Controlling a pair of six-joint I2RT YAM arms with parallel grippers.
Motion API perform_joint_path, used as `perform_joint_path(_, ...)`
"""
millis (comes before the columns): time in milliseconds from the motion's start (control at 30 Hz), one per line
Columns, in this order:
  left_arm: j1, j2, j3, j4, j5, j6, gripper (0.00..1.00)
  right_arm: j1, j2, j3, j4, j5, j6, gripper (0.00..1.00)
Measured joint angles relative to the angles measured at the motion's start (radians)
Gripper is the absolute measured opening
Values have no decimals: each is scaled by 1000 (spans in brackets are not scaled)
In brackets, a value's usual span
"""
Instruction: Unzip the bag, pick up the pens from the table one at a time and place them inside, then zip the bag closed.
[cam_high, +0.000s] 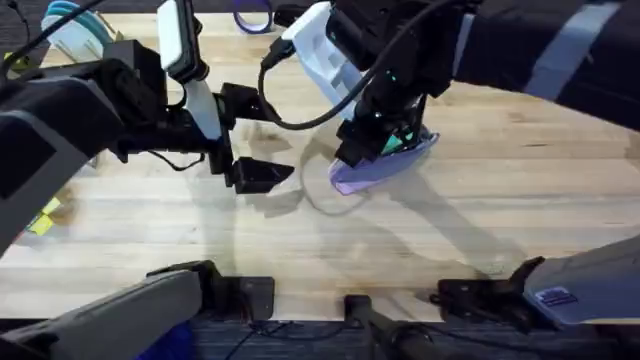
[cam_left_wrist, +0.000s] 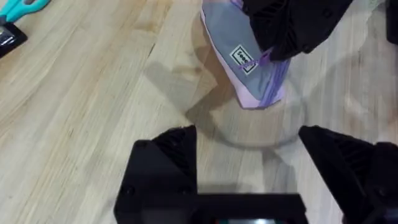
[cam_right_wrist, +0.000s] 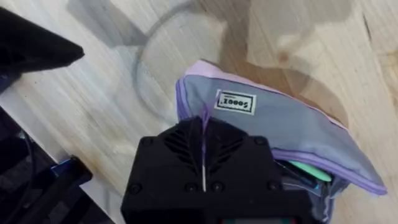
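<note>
The lavender bag (cam_high: 372, 172) lies on the table (cam_high: 470, 210) right of centre, its pale label (cam_right_wrist: 235, 102) facing up. My right gripper (cam_right_wrist: 203, 137) is shut on the bag's purple zipper pull and stands over the bag's end (cam_left_wrist: 252, 74). The zipper gapes behind the gripper, and a green pen (cam_right_wrist: 311, 169) shows inside the pouch. My left gripper (cam_left_wrist: 247, 134) hangs open just left of the bag, not touching it, with bare wood between its fingers (cam_left_wrist: 168, 162).
Teal-handled scissors (cam_left_wrist: 25, 6) lie toward the back of the table. A yellow item (cam_high: 45, 218) rests near the table's left edge. A purple loop (cam_high: 255, 15) sits at the back edge.
</note>
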Motion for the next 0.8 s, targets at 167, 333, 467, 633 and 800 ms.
perform_joint_path(167, 0, 0, 0, 0, 0, 0, 993, 0, 0, 0, 0, 0, 0, 33)
perform_joint_path(333, 0, 0, 0, 0, 0, 0, 993, 0, 0, 0, 0, 0, 1, 33)
perform_joint_path(467, 0, 0, 0, 0, 0, 0, 993, 0, -1, 5, 2, 0, 8, 33)
perform_joint_path(633, 0, 0, 0, 0, 0, 0, 993, 0, -36, 8, 2, 0, 8, 33)
perform_joint_path(800, 0, 0, 0, 0, 0, 0, 993, 0, -115, 8, -3, 3, 8, 32)
